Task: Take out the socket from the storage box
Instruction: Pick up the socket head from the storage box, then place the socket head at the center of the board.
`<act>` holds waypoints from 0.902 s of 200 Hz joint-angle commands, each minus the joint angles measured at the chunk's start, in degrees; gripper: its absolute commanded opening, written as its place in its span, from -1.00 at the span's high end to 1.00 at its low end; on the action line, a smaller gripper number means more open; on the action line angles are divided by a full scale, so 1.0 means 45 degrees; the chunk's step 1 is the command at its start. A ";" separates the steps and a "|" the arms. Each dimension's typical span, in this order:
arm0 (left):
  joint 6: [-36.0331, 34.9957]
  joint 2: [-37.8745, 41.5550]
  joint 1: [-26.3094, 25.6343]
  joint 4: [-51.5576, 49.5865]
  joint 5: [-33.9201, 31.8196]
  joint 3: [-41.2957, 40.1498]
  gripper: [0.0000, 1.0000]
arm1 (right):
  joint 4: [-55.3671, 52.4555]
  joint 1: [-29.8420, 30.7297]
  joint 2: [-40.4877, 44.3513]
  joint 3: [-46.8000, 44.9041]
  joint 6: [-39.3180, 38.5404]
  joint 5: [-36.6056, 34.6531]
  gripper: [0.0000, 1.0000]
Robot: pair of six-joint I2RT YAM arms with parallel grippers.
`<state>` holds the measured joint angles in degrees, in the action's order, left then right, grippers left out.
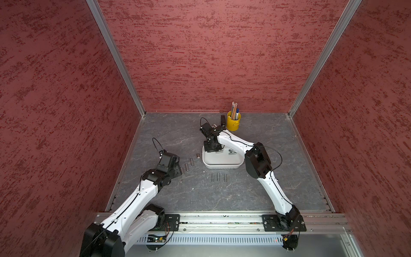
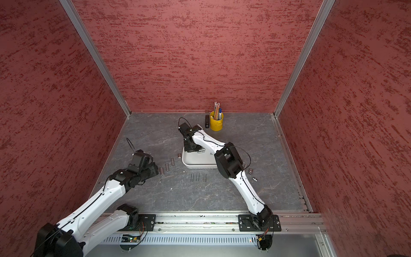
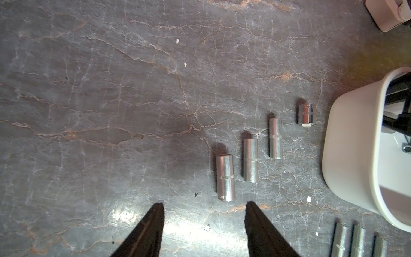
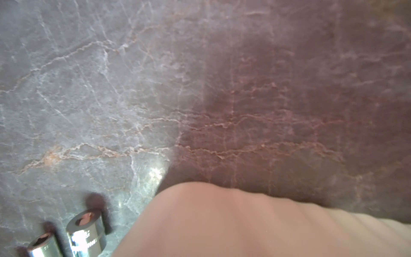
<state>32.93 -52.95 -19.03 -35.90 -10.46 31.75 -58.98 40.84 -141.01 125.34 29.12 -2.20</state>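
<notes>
Spanning the cell floor, the grey marbled tabletop [image 1: 259, 196] carries all items. The right arm [image 1: 235, 142] reaches over the white storage box [image 1: 222, 165], which sits near the table centre. The right gripper [image 1: 212, 149] sits low inside the box at its far left corner; its jaw gap and any hold cannot be told. The left arm [image 1: 138, 198] hovers left of the box. The left gripper [image 3: 204, 204] has its fingers spread apart and holds nothing. A yellow pen cup [image 1: 233, 124] stands behind the box. At least three small metal parts [image 1: 232, 152], apparently sockets, lie in the box by its far wall. A row of four sockets [image 3: 250, 160] lies on the table left of the box, and three further sockets [image 1: 218, 177] lie in front of it.
</notes>
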 commanded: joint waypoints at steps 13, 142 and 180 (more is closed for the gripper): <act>-0.0063 -0.0059 -0.0040 0.0270 -0.0118 -0.0031 -0.22 | -0.0060 0.0031 0.2510 -0.0822 -0.0547 -0.0349 0.67; -0.0089 0.0098 -0.0166 0.0344 -0.0149 -0.0097 -0.22 | 0.0978 -0.7562 1.3357 -1.2227 -0.0821 -0.0014 0.69; -0.0125 0.0229 -0.0255 0.0409 -0.0098 -0.0159 -0.22 | 0.1882 -1.0678 1.4445 -1.5269 -0.0478 0.1098 0.67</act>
<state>32.93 -53.08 -19.68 -35.79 -10.48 31.70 -53.89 -2.07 -77.67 60.97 26.11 -0.95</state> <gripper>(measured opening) 0.610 0.270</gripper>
